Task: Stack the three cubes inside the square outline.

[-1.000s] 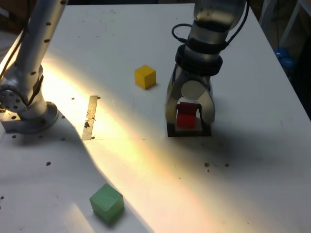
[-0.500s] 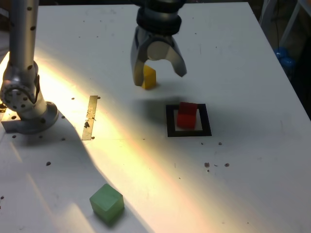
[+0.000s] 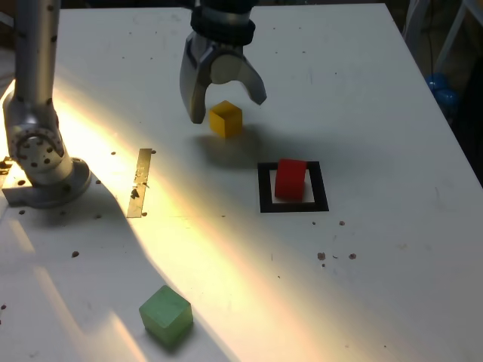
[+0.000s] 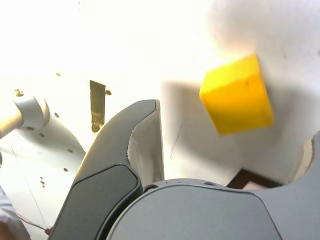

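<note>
Above the tabletop (image 3: pixel 362 286), toward the far side in the exterior view, hangs the claw (image 3: pixel 228 109), its two curved fingers spread wide with nothing held between them. The yellow cube (image 3: pixel 226 120) sits on the surface close to the claw's opening; in the wrist view it shows whole, apart from both fingers, with one side face and its top in sight. A soft shadow spreads over the tabletop around it.

Nearer the camera and further toward the exterior view's right, the red cube (image 3: pixel 290 179) rests inside the square outline (image 3: pixel 322 187), a flat black frame with a white middle. The cube stands on the white part, toward the exterior view's left side of it, and no other cube is on top. Only a dark corner of the frame shows in the wrist view, between the fingers by the claw's body.

Off to the exterior view's left of the yellow cube and a little nearer the camera lies a thin metal strip (image 3: pixel 139 182), flat on the tabletop. Beyond it, near that view's left edge, the arm's round base (image 3: pixel 51 187) is planted on the surface.

Well apart from the other two, the green cube (image 3: pixel 166 315) sits near the exterior view's bottom edge, beside a band of bright light.
</note>
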`<state>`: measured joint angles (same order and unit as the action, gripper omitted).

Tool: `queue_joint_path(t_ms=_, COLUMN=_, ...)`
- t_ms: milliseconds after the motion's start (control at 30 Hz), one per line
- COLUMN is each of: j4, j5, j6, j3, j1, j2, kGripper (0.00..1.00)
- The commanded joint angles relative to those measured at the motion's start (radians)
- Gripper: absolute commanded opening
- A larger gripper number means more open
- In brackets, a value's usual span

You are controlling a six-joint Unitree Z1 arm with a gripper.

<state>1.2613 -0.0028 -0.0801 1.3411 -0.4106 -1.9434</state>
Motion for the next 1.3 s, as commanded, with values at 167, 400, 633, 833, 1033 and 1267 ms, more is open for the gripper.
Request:
queue_joint_path(t_ms=167, j4=-0.020, j5=-0.024, j6=-0.035, j3=0.008, j1=-0.036, j2=-0.078, kGripper=0.88)
queue_joint_path(t_ms=400, j4=-0.030, j5=-0.037, j6=-0.046, j3=0.021, j1=-0.045, j2=-0.119, kGripper=0.63)
queue_joint_path(t_ms=633, j4=-0.048, j5=-0.031, j6=-0.051, j3=0.033, j1=-0.045, j2=-0.122, kGripper=0.32)
queue_joint_path(t_ms=833, j4=-0.048, j5=-0.032, j6=-0.052, j3=0.032, j1=-0.045, j2=-0.123, kGripper=0.31)
queue_joint_path(t_ms=1033, j4=-0.046, j5=-0.034, j6=-0.055, j3=0.031, j1=-0.044, j2=-0.119, kGripper=0.31)
queue_joint_path(t_ms=1267, j4=-0.029, j5=-0.018, j6=-0.065, j3=0.053, j1=0.000, j2=-0.078, kGripper=0.31)
